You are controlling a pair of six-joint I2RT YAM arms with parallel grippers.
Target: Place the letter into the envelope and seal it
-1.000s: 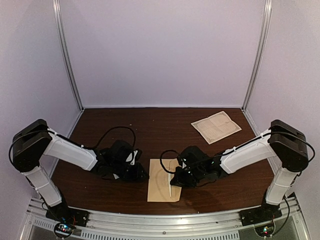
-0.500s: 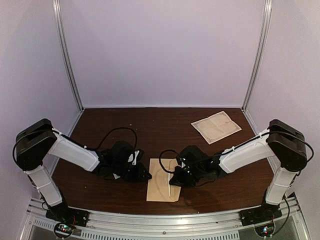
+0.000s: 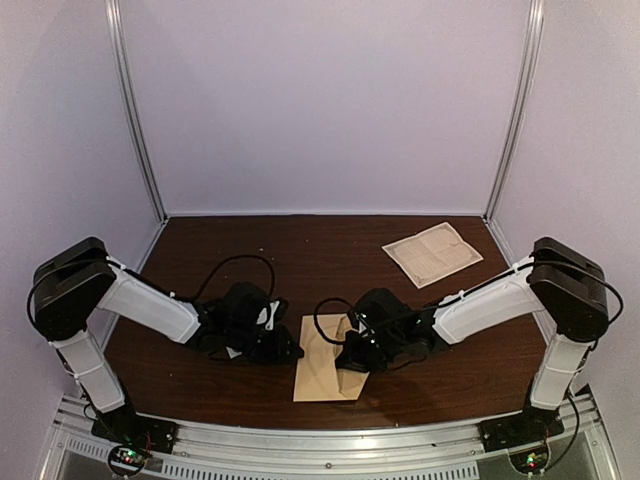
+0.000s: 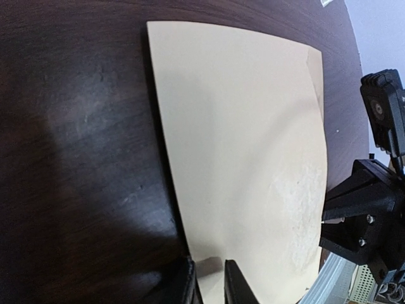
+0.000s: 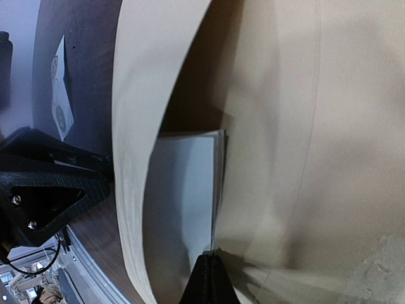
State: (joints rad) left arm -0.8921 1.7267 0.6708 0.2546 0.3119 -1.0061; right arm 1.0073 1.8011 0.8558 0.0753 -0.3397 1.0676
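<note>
A tan kraft-paper rectangular envelope [image 3: 318, 372] lay flat on the dark brown wooden table [image 3: 300, 250], near its front edge, between the 2 black grippers. The left gripper [image 4: 209, 283] reached down to the envelope's left edge. Its 2 fingertips stood a narrow gap apart, 1 on the tan paper and 1 at the paper's border. Whether they nipped the paper or only pressed on it could not be told.

The right gripper [image 5: 211, 278] sat over the envelope's right side, its fingers clenched tight on the corner of a white folded paper letter [image 5: 183, 196]. In the right wrist view, 1 tan layer of the envelope bowed upward, leaving a dark opening. The letter lay partly inside that opening, between the tan layers.

A small white sticker card [image 5: 60, 95] with round marks lay on the table off to 1 side of the envelope; its marks were too small to read. A cream square sheet [image 3: 432, 253] with fold creases lay well apart, at the table's far right corner; its faint print could not be read. In the left wrist view, the envelope's face showed a pale scuffed patch.
</note>
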